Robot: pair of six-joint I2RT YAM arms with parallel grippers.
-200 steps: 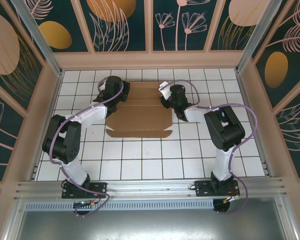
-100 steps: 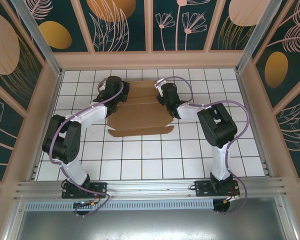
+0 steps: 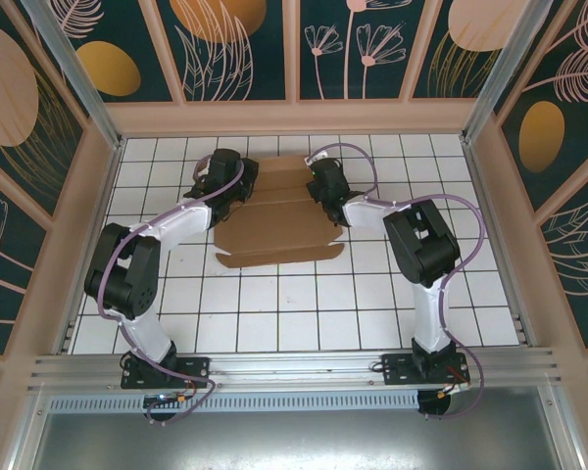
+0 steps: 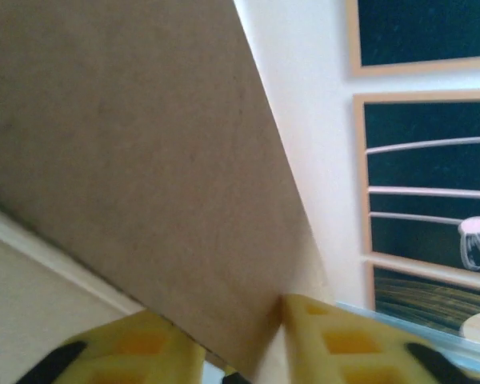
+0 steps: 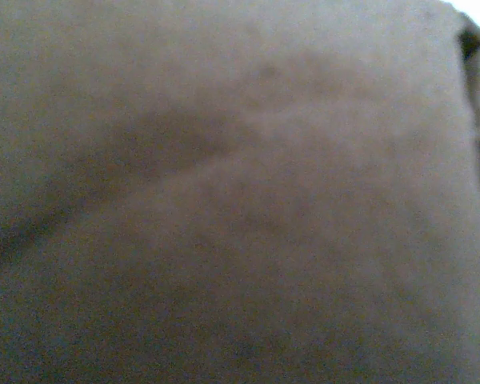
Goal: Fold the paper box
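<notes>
**Far flap on the box: tips for getting the crease right**

The box (image 3: pixel 274 230) sits toward the far middle of the table (image 3: pixel 274 313). Most of it lies flat, with its near edge facing the arm bases. Both arms are working the far end, one at each corner.

The left claw (image 3: pixel 241 184) is at the far left corner. In its wrist view a cardboard panel runs between the yellow fingers (image 4: pixel 336 340). They stand part open, wider than the sheet is thick, so to us it looks loose rather than pinched. The right claw (image 3: pixel 321 188) is at the far right corner and closed up. Its camera is jammed so close to the cardboard that we can't tell if it has pinched anything.

Our guess is the step is standing up or tucking that far flap. To do it well:
- move both corners together so the crease follows the score line
- keep pressure low near the fold, not out at the flap tip
- watch that the whole sheet doesn't skate on the tiles

As a container it's not there yet. There are no closed walls, and we see nothing lying in it.
</notes>
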